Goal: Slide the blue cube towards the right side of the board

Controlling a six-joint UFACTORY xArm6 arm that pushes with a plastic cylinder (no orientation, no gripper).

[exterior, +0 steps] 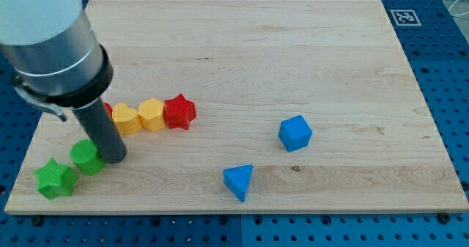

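My tip (116,159) beside green cylinder (87,157), blue cube (295,133) well apart — blue triangle (239,182) nearer.

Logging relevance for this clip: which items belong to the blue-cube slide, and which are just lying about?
In the job: blue cube; my tip, far off toward the view's left.
Lying about: blue triangle; red star; yellow hexagon; yellow heart; green star; green cylinder.
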